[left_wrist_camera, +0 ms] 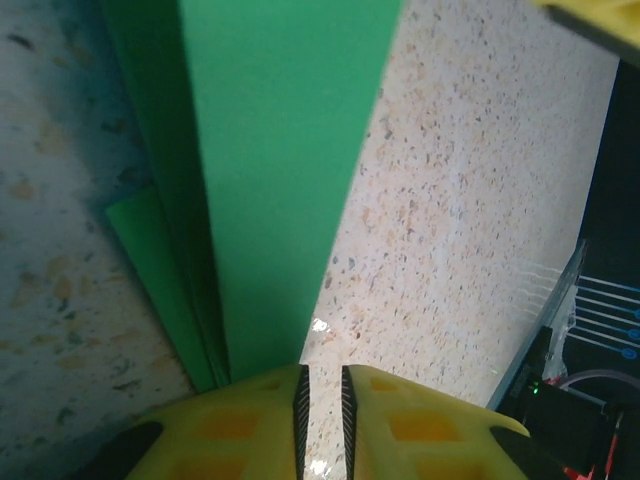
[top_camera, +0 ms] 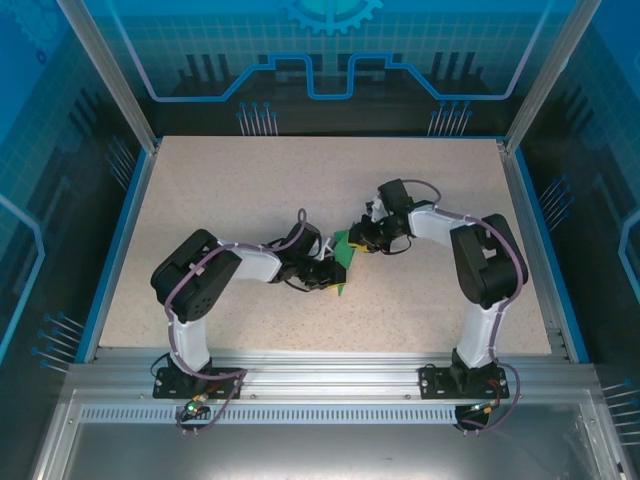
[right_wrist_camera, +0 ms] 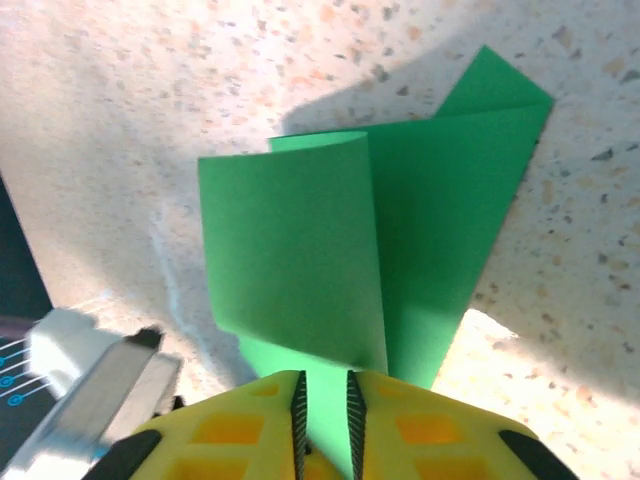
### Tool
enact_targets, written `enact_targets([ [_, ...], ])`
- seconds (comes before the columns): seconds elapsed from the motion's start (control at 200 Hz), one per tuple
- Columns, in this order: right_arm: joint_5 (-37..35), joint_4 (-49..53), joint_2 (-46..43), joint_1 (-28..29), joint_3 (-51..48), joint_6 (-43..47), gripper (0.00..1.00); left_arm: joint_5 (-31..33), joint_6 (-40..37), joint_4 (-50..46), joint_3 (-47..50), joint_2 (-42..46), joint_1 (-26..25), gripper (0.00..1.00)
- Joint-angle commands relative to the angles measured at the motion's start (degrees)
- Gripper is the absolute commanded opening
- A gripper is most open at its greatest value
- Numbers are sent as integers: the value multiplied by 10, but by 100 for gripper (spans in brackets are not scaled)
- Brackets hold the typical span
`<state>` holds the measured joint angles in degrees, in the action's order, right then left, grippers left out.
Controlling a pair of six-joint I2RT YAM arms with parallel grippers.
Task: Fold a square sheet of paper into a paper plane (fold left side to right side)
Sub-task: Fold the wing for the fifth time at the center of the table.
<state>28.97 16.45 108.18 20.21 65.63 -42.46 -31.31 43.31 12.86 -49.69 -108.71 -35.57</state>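
Top view: thin bright green paper sheet [top_camera: 342, 262] sits mid speckled beige counter [top_camera: 250, 190]. Left hand [top_camera: 325, 273] is at its 7 o'clock, right hand [top_camera: 362, 241] at its 1 o'clock, both about equally near.

Left wrist: sheet [left_wrist_camera: 280, 170] runs toward 12 o'clock from the hand [left_wrist_camera: 322, 385], long axis straight away, in layered panels. Fingers [left_wrist_camera: 240, 420] are nearly together; cannot tell if they grip.

Right wrist: sheet [right_wrist_camera: 420, 220] at 12 o'clock, one flap curled up. Hand [right_wrist_camera: 325, 390] looks to be closing on its near edge.

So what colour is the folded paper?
The paper is plain bright green, no pattern; clearest in the right wrist view.
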Motion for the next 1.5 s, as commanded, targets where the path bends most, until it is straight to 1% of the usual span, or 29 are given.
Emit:
enact_targets([
  [0.0, 20, -18, -29, 5, -31, -1, 17, 9, 5, -35, 21, -26, -11, 19],
  [0.15, 13, -28, -38, 31, -62, -17, 14, 27, -9, -71, 16, -18, -10, 18],
  [0.285, 8, -44, -31, 46, -77, -31, 12, 35, -13, -82, 15, -16, -11, 18],
  [0.56, -2, -38, -12, 73, -71, -32, 11, 55, -16, -107, 9, -15, -10, 16],
  [0.83, -25, -38, 17, 83, -73, -28, 11, 79, -21, -149, -2, -17, -11, 15],
  [1.12, -80, 3, 42, 77, -36, 21, 11, 90, -23, -167, -4, -26, -11, 14],
  [1.496, -100, 23, 68, 38, 23, 63, 11, 94, -24, -177, -4, -36, -11, 14],
])
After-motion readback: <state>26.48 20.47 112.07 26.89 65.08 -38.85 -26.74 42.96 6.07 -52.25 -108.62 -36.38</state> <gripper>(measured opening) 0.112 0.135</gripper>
